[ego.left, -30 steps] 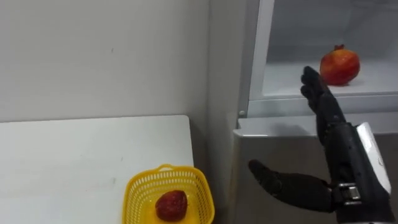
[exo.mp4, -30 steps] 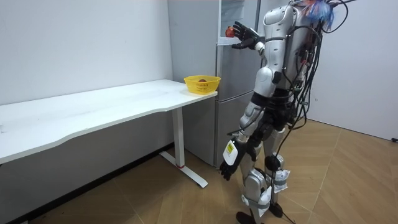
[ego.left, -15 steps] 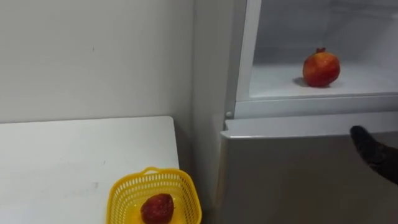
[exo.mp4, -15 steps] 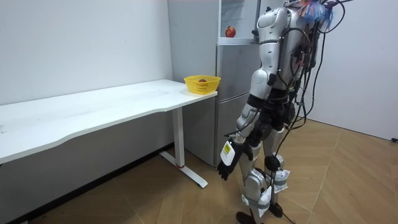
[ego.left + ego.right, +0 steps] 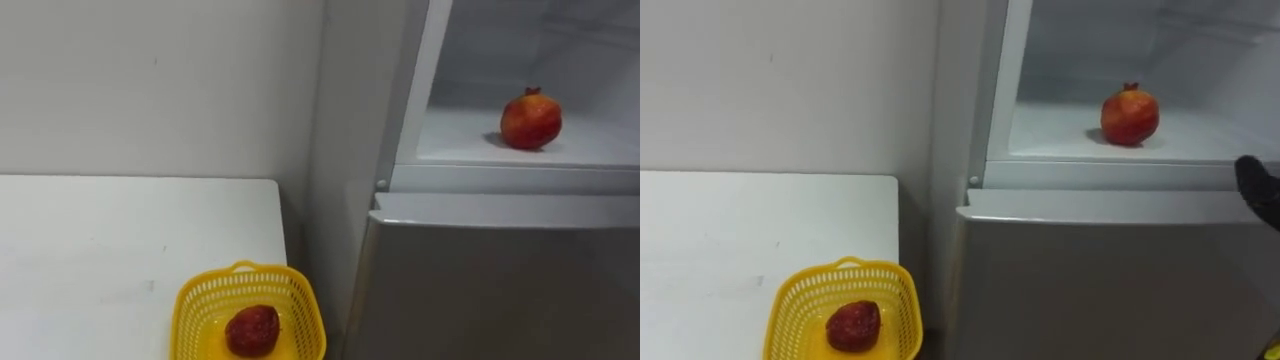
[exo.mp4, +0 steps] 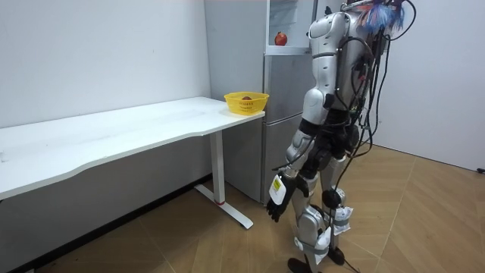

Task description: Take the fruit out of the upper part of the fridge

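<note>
the pomegranate (image 5: 531,119) lies alone on the upper fridge shelf (image 5: 460,148), with the door open. the right hand (image 5: 1262,192) is cut off at the right edge of the right eye view, below the shelf, so i cannot tell how far it is open. i judge the step is the reach. the hand should rise over the shelf lip, come around the fruit from the side and close softly, because it can roll. the left hand (image 6: 276,199) hangs by the leg, relaxed and empty. the yellow basket (image 5: 250,305) on the table (image 5: 120,240) holds one red fruit (image 5: 252,330). the basket's lower part is cut off.
</note>
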### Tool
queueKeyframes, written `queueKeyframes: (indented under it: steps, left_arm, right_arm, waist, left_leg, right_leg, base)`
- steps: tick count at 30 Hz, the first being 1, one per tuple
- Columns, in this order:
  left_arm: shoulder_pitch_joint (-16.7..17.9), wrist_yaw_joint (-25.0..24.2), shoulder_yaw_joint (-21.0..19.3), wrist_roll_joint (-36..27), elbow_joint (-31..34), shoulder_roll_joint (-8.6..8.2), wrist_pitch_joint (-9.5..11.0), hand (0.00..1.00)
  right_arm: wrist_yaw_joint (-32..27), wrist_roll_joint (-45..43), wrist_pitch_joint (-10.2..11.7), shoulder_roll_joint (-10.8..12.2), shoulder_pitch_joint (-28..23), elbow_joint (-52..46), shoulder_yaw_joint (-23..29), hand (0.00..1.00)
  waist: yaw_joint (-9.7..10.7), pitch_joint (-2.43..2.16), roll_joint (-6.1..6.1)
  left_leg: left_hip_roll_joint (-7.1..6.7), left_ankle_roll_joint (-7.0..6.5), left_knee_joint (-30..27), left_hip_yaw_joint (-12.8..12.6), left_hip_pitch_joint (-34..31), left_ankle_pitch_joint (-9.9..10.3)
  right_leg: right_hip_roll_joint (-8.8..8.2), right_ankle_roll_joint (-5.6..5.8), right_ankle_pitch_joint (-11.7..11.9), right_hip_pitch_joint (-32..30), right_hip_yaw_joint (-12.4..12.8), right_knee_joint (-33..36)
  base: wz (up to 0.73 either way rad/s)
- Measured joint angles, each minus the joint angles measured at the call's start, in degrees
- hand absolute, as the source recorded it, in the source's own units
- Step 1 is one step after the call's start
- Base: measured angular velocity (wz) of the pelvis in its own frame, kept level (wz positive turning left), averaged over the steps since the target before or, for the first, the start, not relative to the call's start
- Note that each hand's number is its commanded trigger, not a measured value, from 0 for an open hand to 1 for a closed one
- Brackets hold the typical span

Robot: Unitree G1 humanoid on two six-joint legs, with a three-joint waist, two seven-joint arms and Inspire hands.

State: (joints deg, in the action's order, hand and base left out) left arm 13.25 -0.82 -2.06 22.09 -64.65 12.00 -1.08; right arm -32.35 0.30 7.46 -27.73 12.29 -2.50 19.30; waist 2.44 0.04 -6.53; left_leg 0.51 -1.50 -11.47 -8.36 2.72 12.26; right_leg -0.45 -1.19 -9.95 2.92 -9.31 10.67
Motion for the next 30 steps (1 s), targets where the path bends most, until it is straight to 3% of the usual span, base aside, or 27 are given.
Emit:
queueKeyframes:
  steps: [5, 8, 13, 15, 19, 23, 30]
  left_arm:
    - [-0.05, -0.95, -0.07, 0.03, 0.64, 0.61, -0.33, 0.00]
    - [0.07, -1.12, -0.10, 0.04, 0.75, 0.69, -0.36, 0.00]
    - [0.12, -1.53, -0.47, 0.09, 0.81, 0.69, -1.54, 0.00]
    - [-0.03, -2.03, -1.21, 0.08, 0.79, 0.70, -1.61, 0.00]
    - [0.69, -2.16, -1.29, 0.05, 0.65, 0.75, -2.14, 0.00]
    - [1.19, -2.30, -1.80, 0.05, 0.71, 0.76, -2.44, 0.00]
    - [1.83, -2.27, -2.32, 0.03, 2.88, 0.85, -2.65, 0.00]
  right_arm:
    - [3.11, 3.69, -1.01, -2.48, 3.63, 2.39, -1.23, 0.00]
    - [5.95, 7.30, -1.28, -3.67, 4.65, 3.81, -2.57, 0.00]
    - [10.36, 15.53, -2.75, -3.85, 8.53, 8.98, -3.31, 0.00]
    - [11.83, 17.68, -4.00, -4.10, 11.27, 11.89, -3.46, 0.00]
    - [13.34, 20.16, -4.00, -4.48, 15.01, 15.94, -5.17, 0.00]
    - [14.20, 21.33, -4.44, -5.43, 16.31, 19.03, -6.65, 0.00]
    - [16.98, 25.03, -5.69, -10.43, 16.70, 22.83, -8.88, 0.00]
  waist:
    - [-0.10, 0.11, -0.63]
    - [-1.15, 0.19, -0.90]
    - [-1.38, 0.10, -1.28]
    - [-1.29, 0.29, -0.85]
    - [-1.28, -0.29, 0.55]
    - [-1.40, -0.30, 0.56]
    - [-1.55, -0.34, -0.33]
  left_leg:
    - [0.09, 0.04, -0.19, 0.70, -0.28, -0.04]
    - [0.30, 0.02, -0.25, 0.81, -0.44, -0.03]
    - [0.27, -0.10, -1.00, 1.84, -1.47, 0.12]
    - [0.29, -0.14, -2.27, 2.40, -2.29, 0.26]
    - [0.20, -0.14, -2.24, 3.12, -2.54, 0.25]
    - [0.19, -0.03, -2.49, 3.85, -2.62, 0.15]
    - [-0.14, -0.13, -4.02, 4.59, -3.65, 0.21]
  right_leg:
    - [-0.32, 0.00, 0.00, 0.12, -1.68, 0.04]
    - [-0.44, 0.01, 0.00, 0.35, -2.42, 0.09]
    - [-0.55, 0.00, 0.01, 0.07, -3.39, 0.17]
    - [-0.49, -0.04, 0.05, -0.08, -3.64, 0.24]
    - [-0.66, -0.05, 0.06, 0.06, -4.62, 0.32]
    - [-1.02, -0.03, 0.03, 0.10, -5.06, 0.78]
    - [-1.19, -0.03, -0.06, 0.08, -6.03, 0.79]
  base:
    - [0.09]
    - [0.01]
    - [0.10]
    - [0.14]
    - [0.10]
    - [0.11]
    - [0.06]
